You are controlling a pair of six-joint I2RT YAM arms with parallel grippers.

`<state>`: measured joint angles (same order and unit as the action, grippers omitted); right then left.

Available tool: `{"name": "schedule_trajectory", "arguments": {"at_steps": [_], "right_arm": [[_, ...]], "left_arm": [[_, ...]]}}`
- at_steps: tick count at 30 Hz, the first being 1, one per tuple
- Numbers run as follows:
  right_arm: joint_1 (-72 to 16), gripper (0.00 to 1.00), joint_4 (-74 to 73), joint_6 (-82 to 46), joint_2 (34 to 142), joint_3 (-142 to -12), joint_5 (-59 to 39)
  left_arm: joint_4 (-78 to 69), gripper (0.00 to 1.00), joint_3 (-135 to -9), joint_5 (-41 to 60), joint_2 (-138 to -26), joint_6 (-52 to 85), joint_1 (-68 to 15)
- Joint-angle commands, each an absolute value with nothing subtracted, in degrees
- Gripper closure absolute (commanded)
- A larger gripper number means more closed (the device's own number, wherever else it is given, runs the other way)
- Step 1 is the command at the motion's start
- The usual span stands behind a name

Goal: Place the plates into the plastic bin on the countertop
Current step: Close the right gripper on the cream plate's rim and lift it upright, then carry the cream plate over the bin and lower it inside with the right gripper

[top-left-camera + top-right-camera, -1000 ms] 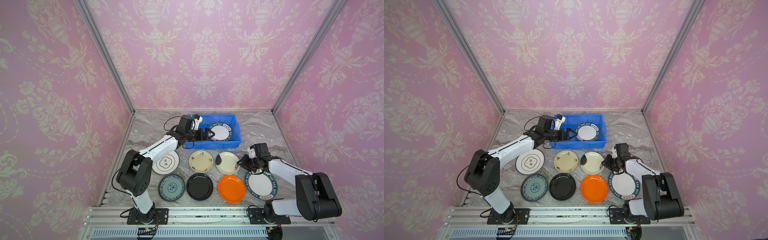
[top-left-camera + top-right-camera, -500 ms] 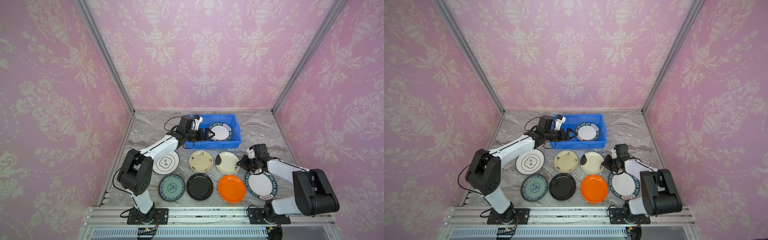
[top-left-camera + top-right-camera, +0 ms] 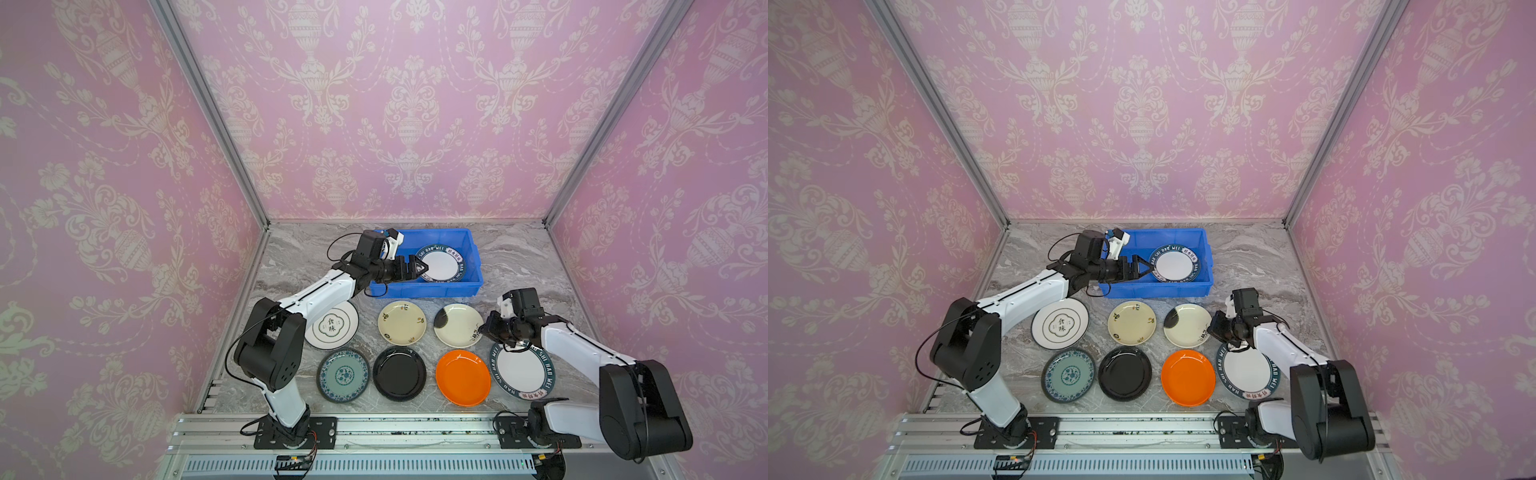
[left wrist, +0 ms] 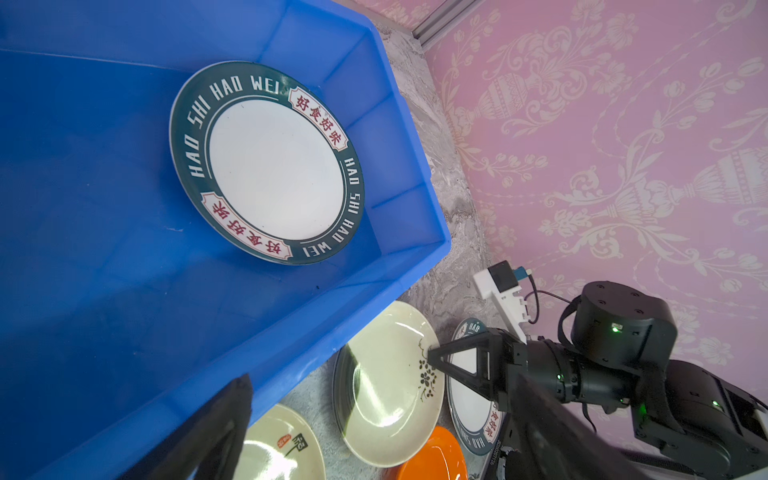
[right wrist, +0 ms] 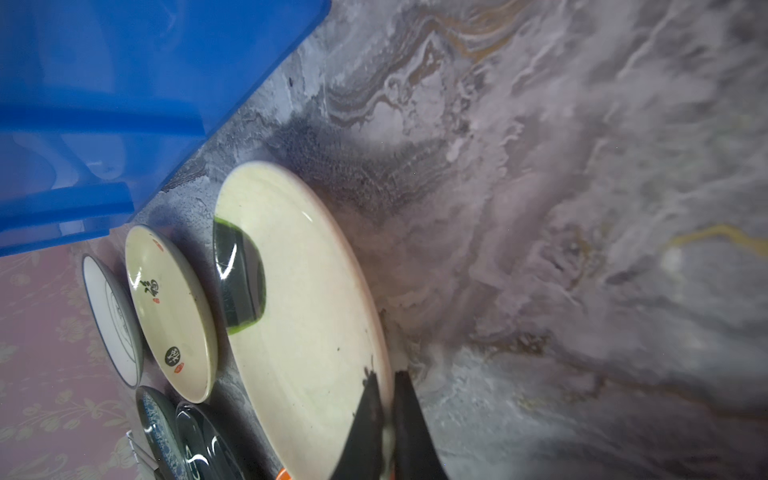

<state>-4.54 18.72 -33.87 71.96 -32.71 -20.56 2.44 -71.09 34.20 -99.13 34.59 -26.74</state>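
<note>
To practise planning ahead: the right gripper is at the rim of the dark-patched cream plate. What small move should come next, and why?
Probably a short lift: the right gripper is shut on the rim of the dark-patched cream plate, which rests on the countertop, outside the plastic bin.

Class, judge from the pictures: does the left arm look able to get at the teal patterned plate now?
Probably yes. The teal plate lies bare on the counter near that arm's base, nothing stacked on it, and the left gripper is open and empty.
</note>
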Motion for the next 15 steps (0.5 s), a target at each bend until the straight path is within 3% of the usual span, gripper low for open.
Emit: {"name": "schedule_trajectory", "arguments": {"at_steps": [1,7,15], "right_arm": [[-4.66,1.00,33.75,-29.37,65.24,-38.83,-14.21],[-4.68,1.00,48.29,-26.91,55.20,-55.99,-10.76],[-7.21,1.00,40.17,-27.28,69.61,-75.11,-11.80]], "left_arm": [[3.11,0.02,-72.51,34.01,-99.09,34.61,-25.22],[-1.61,0.03,-71.98,33.68,-97.42,37.68,-21.97],[-3.33,0.03,-71.28,33.49,-94.21,37.82,-18.01]]}}
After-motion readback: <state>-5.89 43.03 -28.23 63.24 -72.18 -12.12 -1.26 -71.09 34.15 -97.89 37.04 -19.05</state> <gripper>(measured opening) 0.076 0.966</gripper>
